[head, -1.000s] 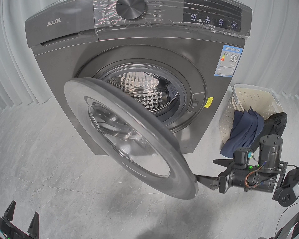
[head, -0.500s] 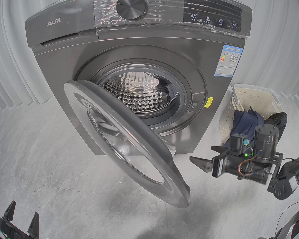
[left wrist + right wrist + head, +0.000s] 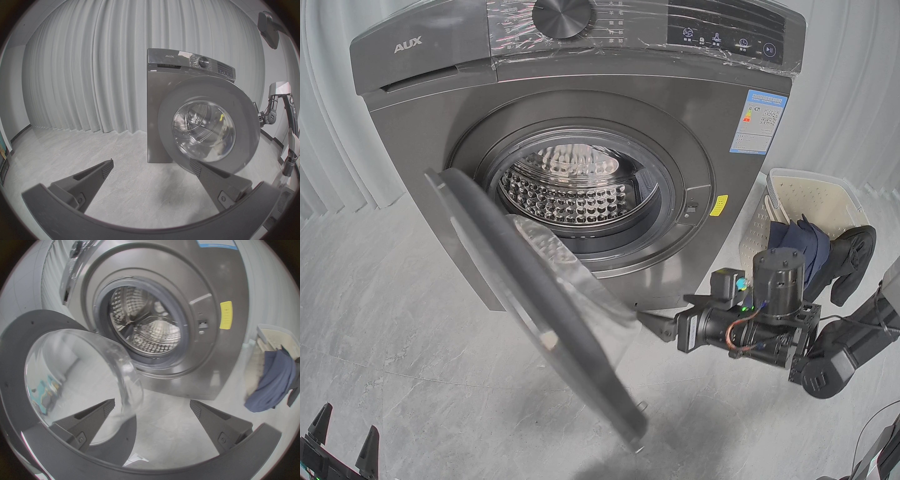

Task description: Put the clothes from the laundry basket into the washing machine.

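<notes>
1. The grey front-loading washing machine (image 3: 575,94) stands on the pale marble-look floor (image 3: 394,325). Its round grey door with a bulging glass window (image 3: 531,294) hangs wide open and leans towards 7 o'clock of the opening.
2. The perforated steel drum (image 3: 575,187) is exposed and holds no clothes.
3. The cream perforated plastic laundry basket (image 3: 819,194) sits on the floor just beside the machine, at its 4 o'clock.
4. A dark blue garment (image 3: 800,240) drapes over the basket's near rim, with a black garment (image 3: 853,250) at its 3 o'clock, also hanging over the rim.
5. The right gripper (image 3: 662,307) is low at the machine's front corner, between door and basket; its jaws are spread apart with nothing between them.
6. The left gripper (image 3: 349,417) rests at 7 o'clock in the head view, well apart from the machine, with its jaws parted and empty.
</notes>
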